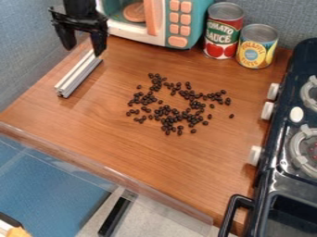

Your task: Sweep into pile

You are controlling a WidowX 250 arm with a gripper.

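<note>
dark beans scattered well apart from the open pincer

the wooden counter (123,143) spans the middle, with the black stove (282,183) along its right edge in the view. at the back stands the toy microwave (195,23). the gripper (82,51) hangs at the upper left, its two fingers spread apart. the tomato can (223,30) and the slightly shorter yellow-and-blue can (256,46) stand side by side near the microwave. a metal bar (79,76) slants across the counter below the gripper. smallest are the beans (166,110), loosely strewn mid-counter (a few strays too), to the right of and lower than the gripper in the view
</note>
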